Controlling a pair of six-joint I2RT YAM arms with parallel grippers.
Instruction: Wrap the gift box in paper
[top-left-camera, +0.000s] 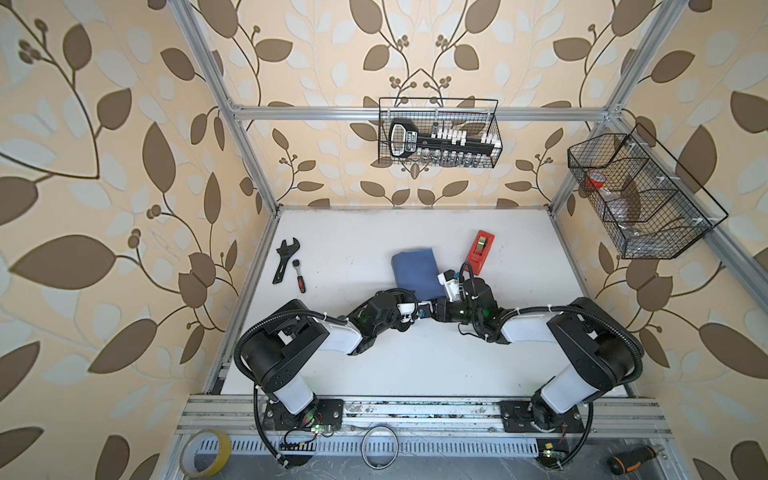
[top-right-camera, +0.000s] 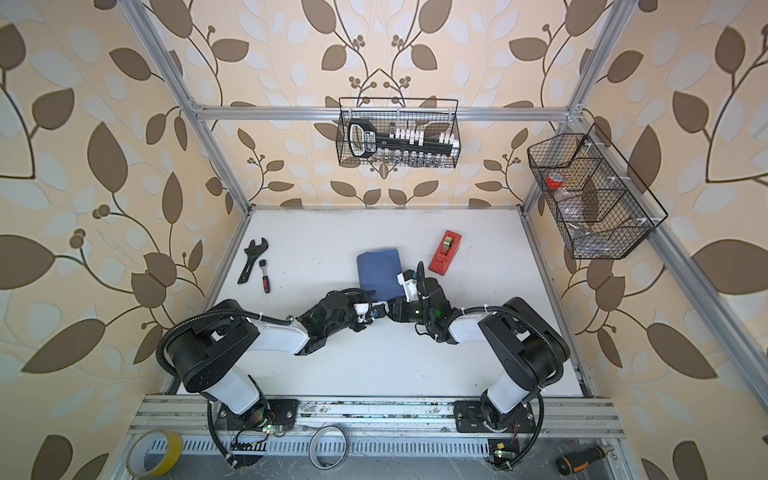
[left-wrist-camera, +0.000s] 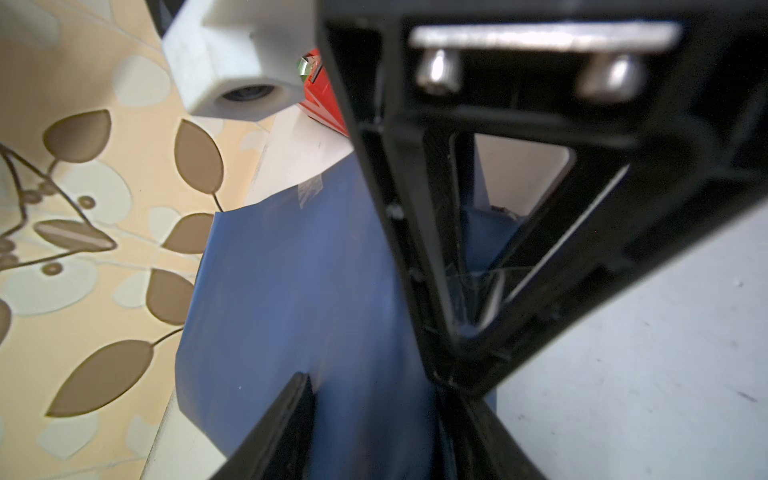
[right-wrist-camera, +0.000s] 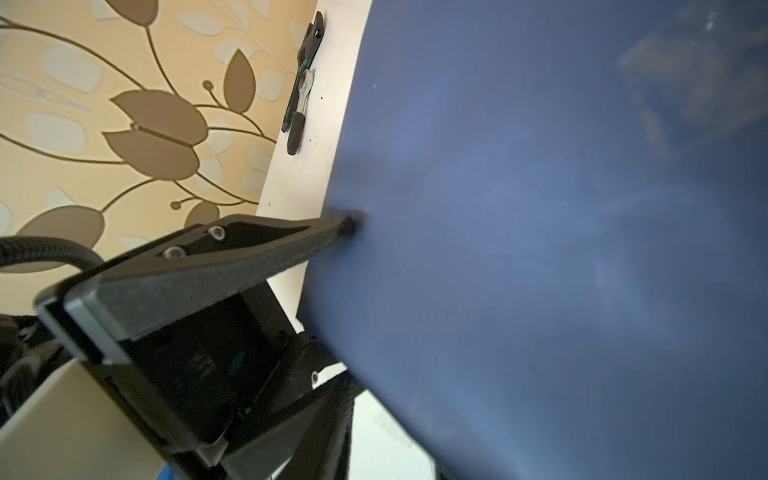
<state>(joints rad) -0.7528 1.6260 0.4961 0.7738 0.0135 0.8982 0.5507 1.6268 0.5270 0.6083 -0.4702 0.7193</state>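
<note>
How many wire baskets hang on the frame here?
2: the back basket hangs high at the rear middle, the side basket high on the right. None seems hidden.

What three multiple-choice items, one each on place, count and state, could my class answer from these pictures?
1. In a top view, where is the red tape dispenser relative to the blue paper? A left; B right; C on it.
2. How many hand tools lie near the table's left edge? A one; B four; C two.
3. The paper is: A folded into a parcel; B spread flat; C rolled up.
Key: 1 B, it stands apart to the parcel's right; 2 C, adjustable wrench and ratchet; 3 A, a compact closed block.
</note>
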